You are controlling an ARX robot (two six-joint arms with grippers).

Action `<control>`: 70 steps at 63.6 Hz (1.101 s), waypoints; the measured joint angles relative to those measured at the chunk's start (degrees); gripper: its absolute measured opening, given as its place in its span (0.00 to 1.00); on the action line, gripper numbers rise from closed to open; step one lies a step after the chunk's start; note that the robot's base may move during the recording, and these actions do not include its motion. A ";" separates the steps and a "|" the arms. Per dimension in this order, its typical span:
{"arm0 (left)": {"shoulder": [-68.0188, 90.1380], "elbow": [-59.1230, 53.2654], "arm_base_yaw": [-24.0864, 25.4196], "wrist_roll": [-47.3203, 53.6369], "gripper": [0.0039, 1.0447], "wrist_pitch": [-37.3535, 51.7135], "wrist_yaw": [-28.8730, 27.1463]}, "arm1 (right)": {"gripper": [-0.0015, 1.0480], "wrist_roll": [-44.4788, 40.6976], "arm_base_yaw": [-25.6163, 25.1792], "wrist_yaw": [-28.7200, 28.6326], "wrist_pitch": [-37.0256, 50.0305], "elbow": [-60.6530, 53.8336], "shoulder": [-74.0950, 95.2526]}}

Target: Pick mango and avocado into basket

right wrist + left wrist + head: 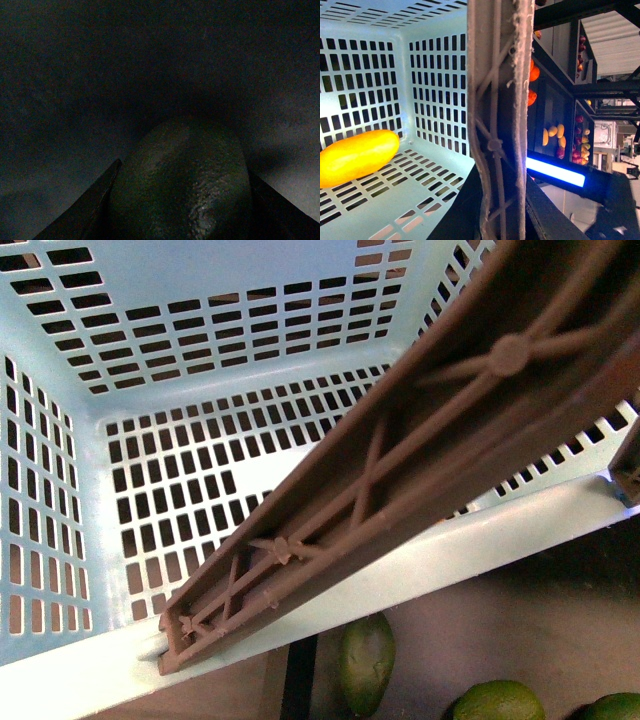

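**Mango's in the basket, avocado's in the right gripper**

The basket [60, 670] is light turquoise plastic with smooth, glossy walls and rows of rectangular slots in the walls and floor. Its brown handle [420, 440] cuts diagonally across the front view: a long moulded bar with ribs, X-shaped bracing and a round boss in the middle.

The mango [355, 157] lies on its side on the slotted floor, close to the foot of one wall. It's smooth, long and oval, bright yellow going to orange.

The left gripper [503, 171] has a dark finger [560, 215] tight against each side of the handle, so it's clamped on it. From that close, the handle's edge looks rough and flaky.

The right wrist view is really dim (not quite black, though). It shows the avocado [185, 185], dark green, egg-shaped, with dull pebbly skin. The right gripper [185, 167] has a dark finger [85, 215] snug on each flank, so it's closed on the fruit. I can't tell where that is over the surface.

On the dark matte surface [520, 620], just outside the basket's near rim, there's a long pear-shaped green avocado [365, 660]. A couple of brighter, rounder green fruits [498, 702] sit beside it.
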 joint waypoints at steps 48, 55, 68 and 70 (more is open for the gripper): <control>0.00 0.00 0.00 0.04 0.08 0.00 -0.17 | 0.53 -3.28 -0.13 -12.17 -10.64 -25.05 -69.48; 0.00 0.00 0.00 0.00 0.08 -0.02 -0.02 | 0.53 -1.07 8.15 -8.00 -9.35 -22.91 -69.09; 0.00 0.00 0.00 0.00 0.08 0.00 0.00 | 0.53 -0.74 21.24 -1.62 -5.75 -17.84 -62.93; 0.00 0.00 -0.02 0.00 0.08 0.00 0.00 | 0.53 -0.74 22.84 -0.90 -5.35 -17.00 -61.61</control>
